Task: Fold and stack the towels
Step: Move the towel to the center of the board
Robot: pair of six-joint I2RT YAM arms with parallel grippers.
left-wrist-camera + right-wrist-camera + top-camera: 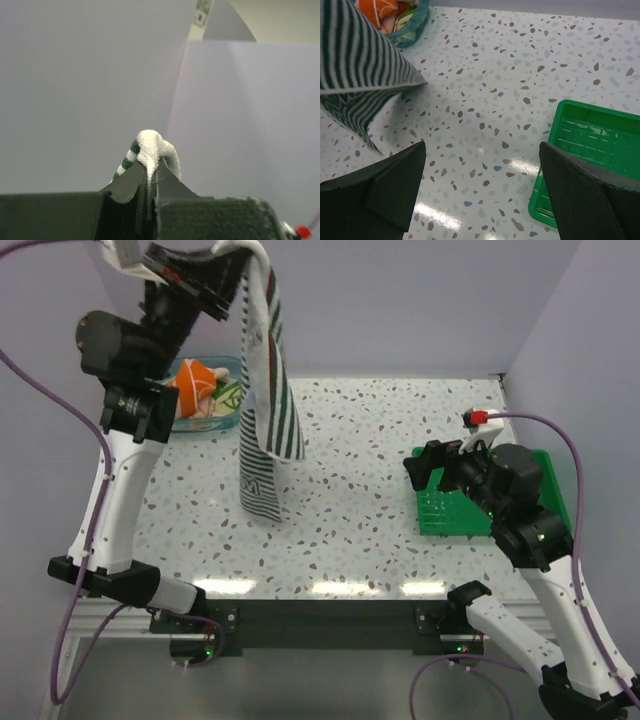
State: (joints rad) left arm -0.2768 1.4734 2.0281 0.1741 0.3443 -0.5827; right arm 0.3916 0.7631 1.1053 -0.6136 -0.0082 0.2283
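While the left arm (120,450) reaches high into the upper left of the overhead frame, its jaws are pressed tight together on a bunched top edge of the striped towel (265,390), which hangs from them in a long, narrow drape. Seen from the left wrist camera, a white knuckle of that cloth (150,147) with a few dark stripes pokes up from between the closed jaws, against a plain lilac wall. The towel falls left of centre in the overhead frame, and its lower end comes down to the speckled desk (380,470); whether it rests there or just clears the surface cannot be told. Behind it, in the upper left, a teal bowl (215,415) stands on the desk with the orange towel (195,380) crumpled inside and a bit of green cloth (228,392) tucked beside it. At centre right, the right arm's jaws are spread wide with nothing between them, poised above the left edge of a green tray (545,475). From the right wrist camera, the tray (590,145) lies at lower right and the hanging striped towel (360,65) fills the upper left, well apart from those open jaws.
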